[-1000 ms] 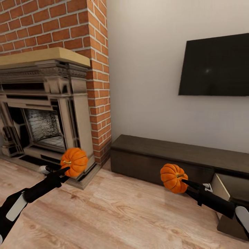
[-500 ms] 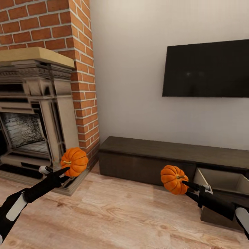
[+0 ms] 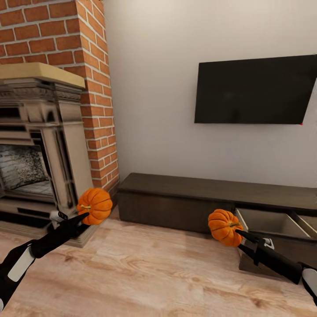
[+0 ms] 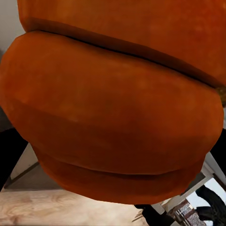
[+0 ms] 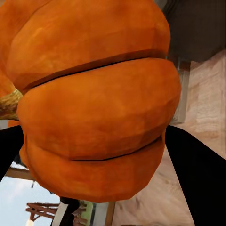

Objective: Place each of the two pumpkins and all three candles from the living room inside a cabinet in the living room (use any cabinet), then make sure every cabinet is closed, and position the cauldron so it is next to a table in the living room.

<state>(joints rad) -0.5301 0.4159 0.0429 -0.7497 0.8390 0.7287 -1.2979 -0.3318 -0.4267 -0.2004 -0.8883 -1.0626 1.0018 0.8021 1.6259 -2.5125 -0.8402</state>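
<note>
I carry both pumpkins above the wood floor. My left gripper (image 3: 84,212) is shut on one orange ribbed pumpkin (image 3: 95,205) in front of the fireplace; the left wrist view has that pumpkin (image 4: 113,108) right up against the lens. My right gripper (image 3: 237,232) is shut on the other pumpkin (image 3: 224,226), close-up as an orange bulk (image 5: 94,103) in the right wrist view. The long dark brown cabinet (image 3: 176,200) runs along the wall behind, with a drawer (image 3: 264,222) pulled open just right of the right pumpkin, pale inside. Candles, cauldron and table are out of view.
A stone fireplace (image 3: 39,145) with a brick chimney (image 3: 88,66) stands at the left. A black television (image 3: 255,90) hangs on the white wall above the cabinet. Bare wood floor (image 3: 149,273) lies between me and the cabinet.
The camera has swung right: fireplace, cabinet and television slid left in the picture, and more of the open drawer shows. Both grippers keep their pumpkins in the same hold.
</note>
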